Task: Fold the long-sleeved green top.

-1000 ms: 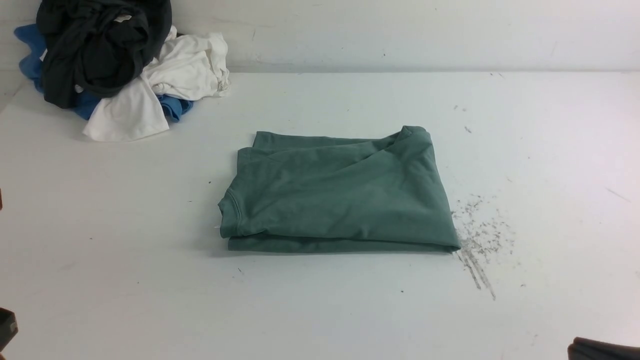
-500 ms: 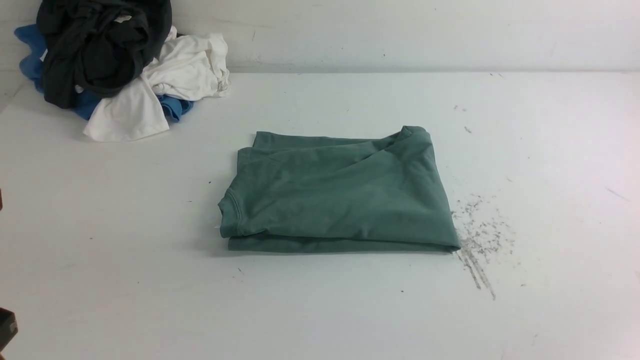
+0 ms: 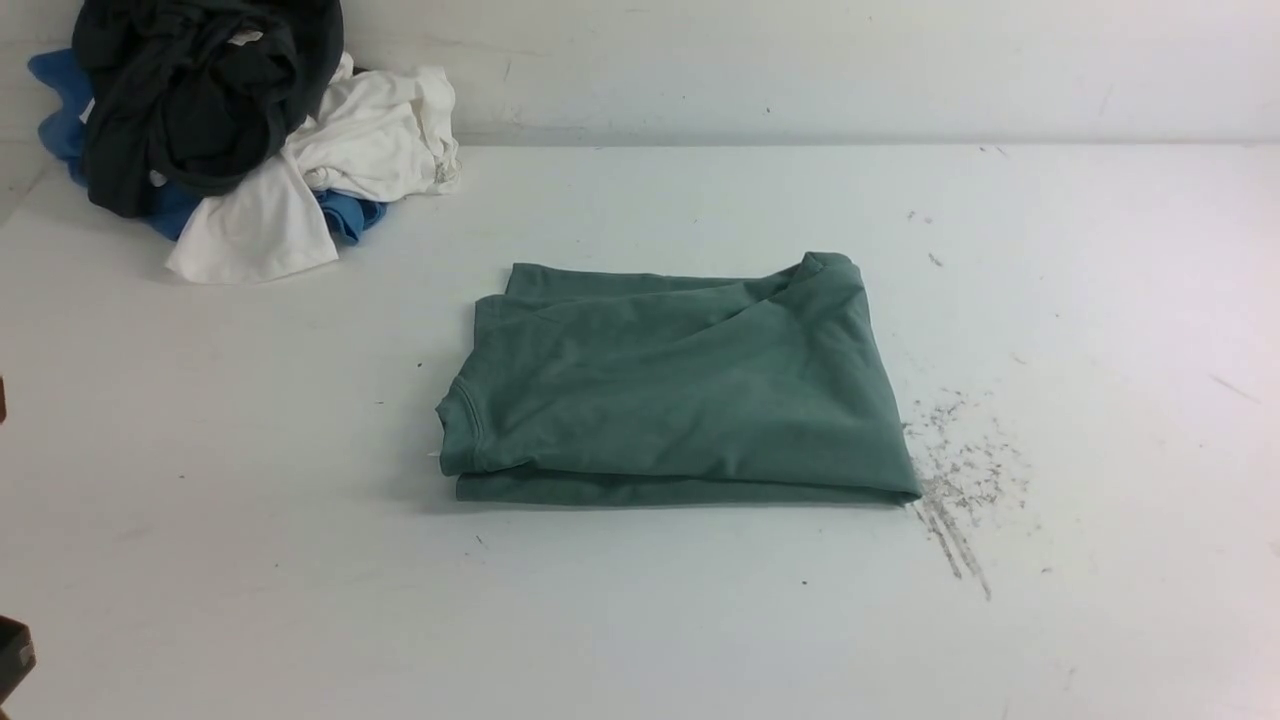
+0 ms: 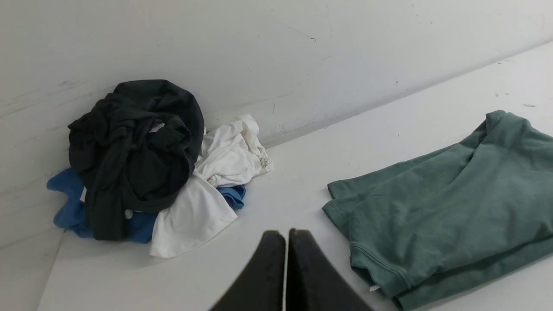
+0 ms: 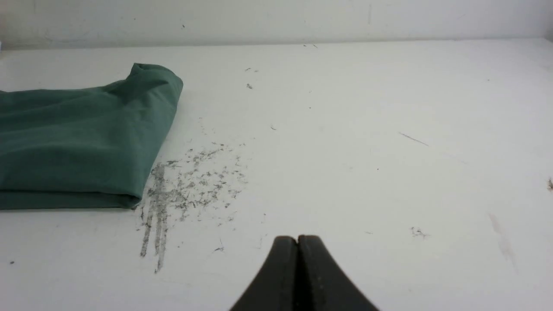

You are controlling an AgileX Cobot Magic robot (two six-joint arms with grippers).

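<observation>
Green long-sleeved top (image 3: 675, 385) folded mid-table, long axis left-to-right, lying between and well ahead of both withdrawn grippers, left gripper (image 4: 285, 235) and right gripper (image 5: 297, 239) alike pressed together, empty, neither clearly nearer.

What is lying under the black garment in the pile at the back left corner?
Under the black garment lie a blue garment and a white garment, both partly showing. How far they reach beneath it, and whether anything else is under there, is covered.

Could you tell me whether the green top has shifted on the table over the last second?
No. The green top keeps its right edge beside the scuff marks.
</observation>
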